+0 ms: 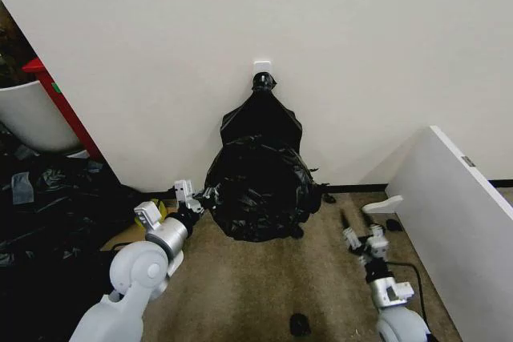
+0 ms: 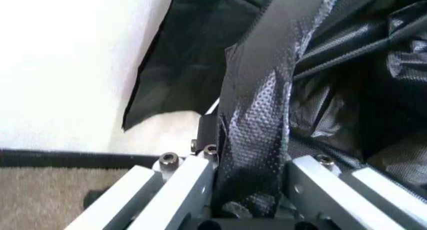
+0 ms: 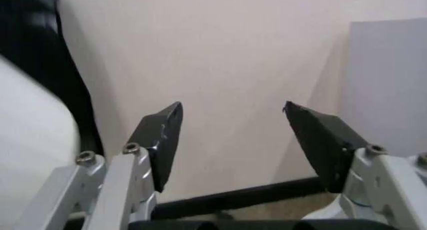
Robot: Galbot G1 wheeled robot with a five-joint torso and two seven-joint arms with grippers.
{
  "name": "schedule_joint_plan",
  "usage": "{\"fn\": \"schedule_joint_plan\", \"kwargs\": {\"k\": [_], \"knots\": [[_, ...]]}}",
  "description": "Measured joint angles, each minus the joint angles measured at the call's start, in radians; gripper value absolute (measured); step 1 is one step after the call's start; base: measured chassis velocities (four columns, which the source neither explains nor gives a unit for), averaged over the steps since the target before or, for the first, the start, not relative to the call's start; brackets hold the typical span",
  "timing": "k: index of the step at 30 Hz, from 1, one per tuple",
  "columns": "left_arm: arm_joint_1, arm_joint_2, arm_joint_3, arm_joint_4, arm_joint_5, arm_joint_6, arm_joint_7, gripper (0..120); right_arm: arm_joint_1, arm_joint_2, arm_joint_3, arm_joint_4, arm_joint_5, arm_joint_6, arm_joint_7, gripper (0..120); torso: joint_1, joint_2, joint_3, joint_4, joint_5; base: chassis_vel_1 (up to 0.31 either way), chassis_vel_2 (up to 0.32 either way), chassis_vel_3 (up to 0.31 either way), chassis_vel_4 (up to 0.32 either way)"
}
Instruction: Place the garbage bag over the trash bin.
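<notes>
Draping is underway: glossy black wrinkled garbage bag (image 1: 260, 174), frame centre, is clamped by left pincer (image 1: 192, 198); right pincer (image 1: 358, 239), lower right, is held apart; a downward pull seems needed.

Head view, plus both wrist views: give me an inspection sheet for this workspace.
Surface: brown carpet, no table.
Job's things: bag hangs from a wall hook and spreads to the floor; a cream surface behind it is the wall.
Clutter: black sheeting and white tub at left; small black object on the carpet.
Grippers: left hand shut on the bag's left edge; right hand open, low at right, holding nothing.
Cables: black cable beside the right arm.
Surroundings: white wall; white panel at right.
</notes>
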Motion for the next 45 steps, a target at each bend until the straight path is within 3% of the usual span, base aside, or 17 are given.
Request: {"fn": "schedule_joint_plan", "kwargs": {"k": [2,4,6,9,13,16,18,24,32,45], "knots": [[0.006,-0.012,0.012,0.013,0.044,-0.048,0.007,1,-0.028,0.003,-0.030,0.132,0.016,0.000,0.021,49,0.000,0.000,0.000,0.0000,-0.0005,0.000,0.000,0.000,0.000],[0.008,-0.016,0.015,0.017,0.060,-0.059,0.008,1,-0.032,0.003,-0.040,0.156,0.015,0.014,0.008,46,0.000,0.000,0.000,-0.0001,-0.0008,0.000,0.000,0.000,0.000],[0.020,-0.037,0.030,0.044,0.148,-0.109,0.008,1,-0.047,-0.013,-0.100,0.256,-0.007,0.070,-0.136,34,0.000,0.000,0.000,0.0001,-0.0002,0.000,0.000,0.000,0.000],[0.030,-0.055,0.038,0.061,0.203,-0.144,0.007,1,-0.043,-0.035,-0.169,0.304,-0.050,0.033,-0.178,26,0.000,0.000,0.000,0.0000,-0.0002,0.000,0.000,0.000,0.000],[0.041,-0.094,0.061,0.085,0.291,-0.212,0.001,1,0.004,-0.067,-0.367,0.415,-0.132,-0.225,-0.060,5,0.000,0.000,0.000,0.0004,0.0001,0.000,0.000,0.000,0.000],[0.032,-0.096,0.090,0.093,0.299,-0.223,-0.005,1,0.022,-0.062,-0.409,0.428,-0.126,-0.299,-0.028,0,0.000,0.000,0.000,-0.0004,0.0000,0.000,0.000,0.000,0.000],[0.032,-0.096,0.101,0.093,0.302,-0.226,-0.006,1,0.035,-0.058,-0.419,0.424,-0.123,-0.322,-0.021,0,0.000,0.000,0.000,-0.0001,0.0003,0.000,0.000,0.000,0.000],[0.037,-0.091,0.216,0.124,0.386,-0.280,-0.017,1,0.144,-0.007,-0.465,0.362,-0.085,-0.532,0.089,0,0.000,0.000,0.000,0.0000,0.0001,0.000,0.000,0.000,0.000],[0.037,-0.117,0.255,0.164,0.451,-0.320,-0.040,1,0.254,0.036,-0.504,0.306,-0.051,-0.698,0.229,0,0.000,0.000,0.000,0.0001,0.0001,0.000,0.000,0.000,0.000],[0.058,-0.125,0.278,0.185,0.630,-0.418,-0.082,1,0.394,0.048,-0.498,0.178,0.047,-0.785,0.318,0,0.000,0.000,0.000,0.0001,0.0000,0.000,0.000,0.000,0.000]]}}
